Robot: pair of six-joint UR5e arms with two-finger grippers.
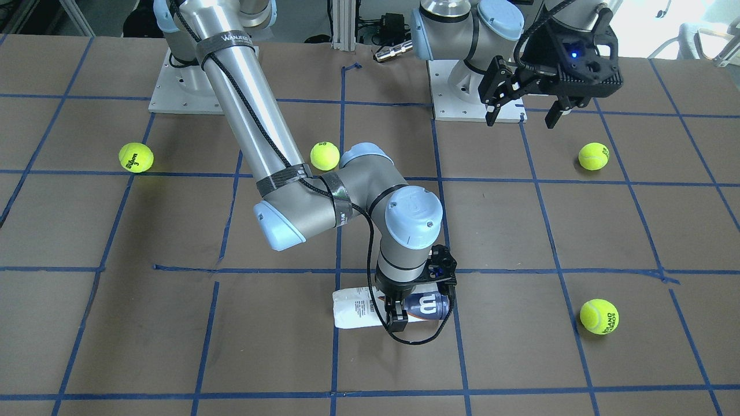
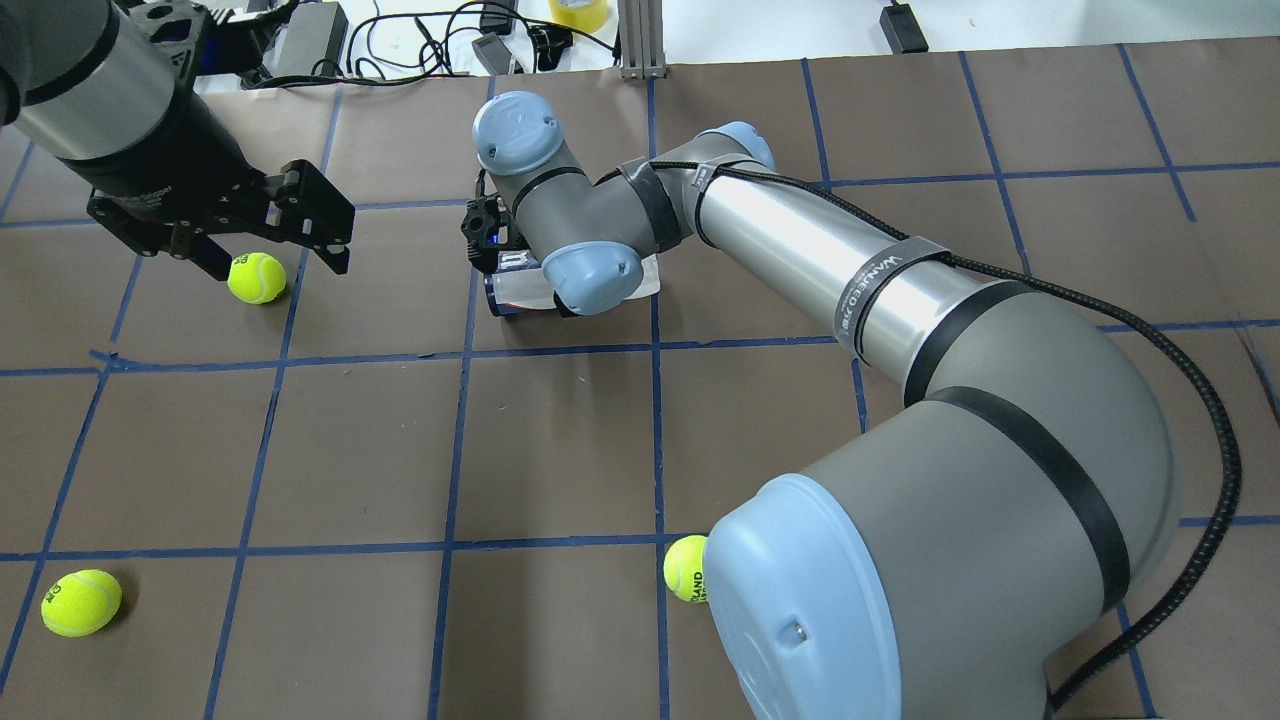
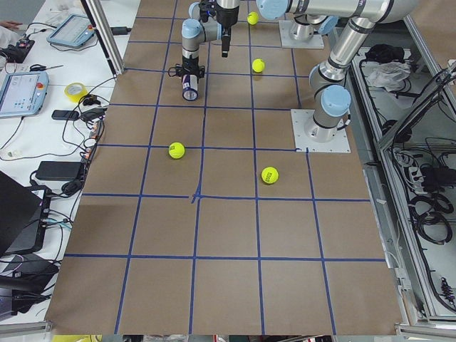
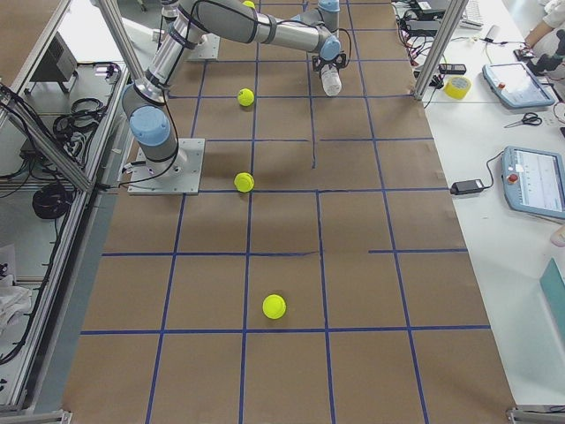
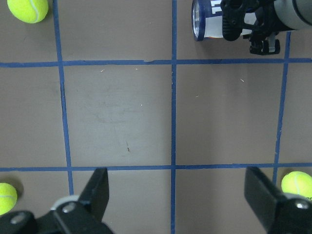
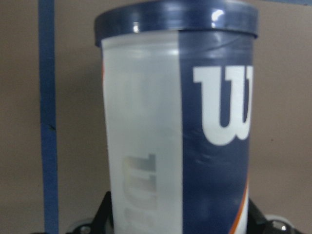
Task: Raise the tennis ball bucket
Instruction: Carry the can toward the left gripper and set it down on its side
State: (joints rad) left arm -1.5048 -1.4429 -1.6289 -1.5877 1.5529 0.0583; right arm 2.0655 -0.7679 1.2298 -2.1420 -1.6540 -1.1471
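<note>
- Exterior front-facing view has my right claw (image 1: 398,312) down over the tennis ball bucket (image 1: 428,305), which lies on its side on the table (image 1: 173,323), towards the operators' edge
- My fingers straddle the tube about midway along, one on each side; they sit close against it, but I cannot tell whether they are pressing yet
- Right wrist-mounted view shows the bucket centred between them, dark rim pointing away, so the alignment looks good
- I judge the step in hand to be securing the grip, then lifting: squeeze gently, since thin clear plastic will likely buckle or squirt out if pinched hard
- Rise straight up and slowly; a mid-length hold should keep it level
- My left claw (image 1: 522,118) hangs wide open and empty, well apart, near a tennis ball (image 1: 594,156)
</note>
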